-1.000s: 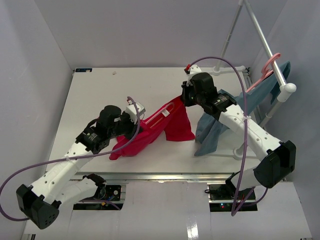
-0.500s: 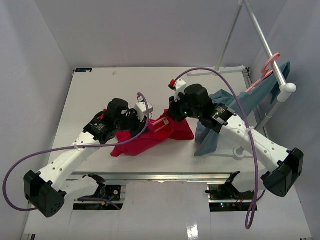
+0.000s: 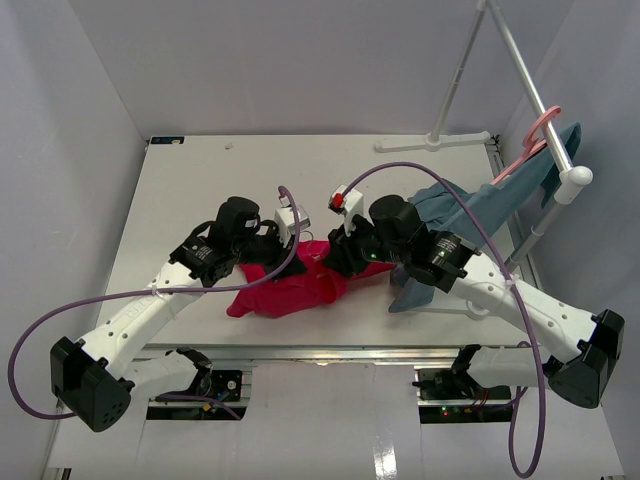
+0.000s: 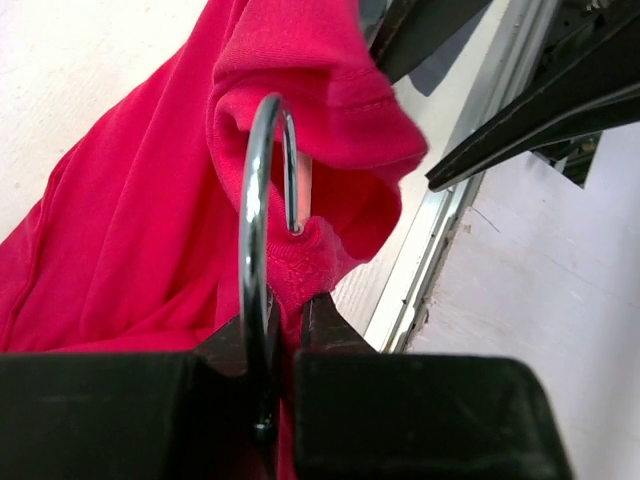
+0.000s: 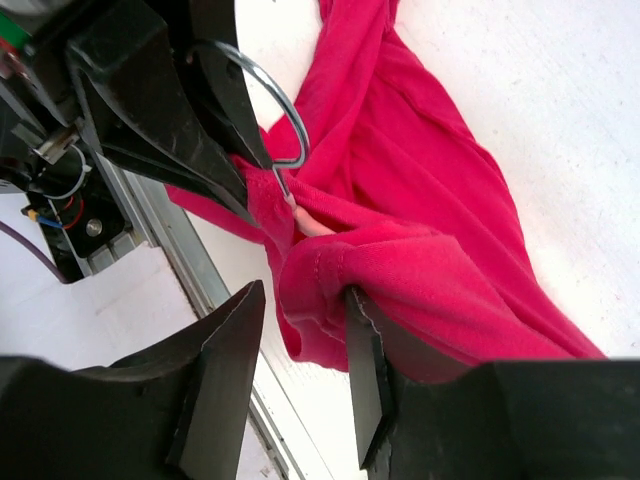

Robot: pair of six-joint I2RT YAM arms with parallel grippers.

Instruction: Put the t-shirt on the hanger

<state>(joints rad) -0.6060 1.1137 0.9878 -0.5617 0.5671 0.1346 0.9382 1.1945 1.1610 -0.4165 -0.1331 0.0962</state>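
Observation:
The crimson t-shirt [image 3: 285, 288] lies bunched on the white table between my two grippers. The hanger is mostly hidden inside it. Only its silver hook [image 4: 258, 190] and a bit of pale-pink neck [image 5: 314, 224] stick out of the fabric. My left gripper [image 4: 287, 305] is shut at the base of that hook, with red cloth pinched between its fingers; in the top view it [image 3: 298, 242] is at the shirt's far edge. My right gripper [image 5: 303, 300] is open, with a fold of the shirt's hem [image 5: 330, 300] hanging between its jaws against the right finger. From above it [image 3: 335, 262] is over the shirt.
A blue-grey garment [image 3: 440, 235] hangs from a second pink hanger [image 3: 540, 135] on the silver rack pole [image 3: 525, 75] at the right, trailing onto the table beside my right arm. The table's metal front rail [image 3: 330, 352] runs just below the shirt.
My right arm has come towards the near-left, gathering the shirt from a stretch into a bunch on the table. My left gripper moved slightly right. The grippers are now close together.

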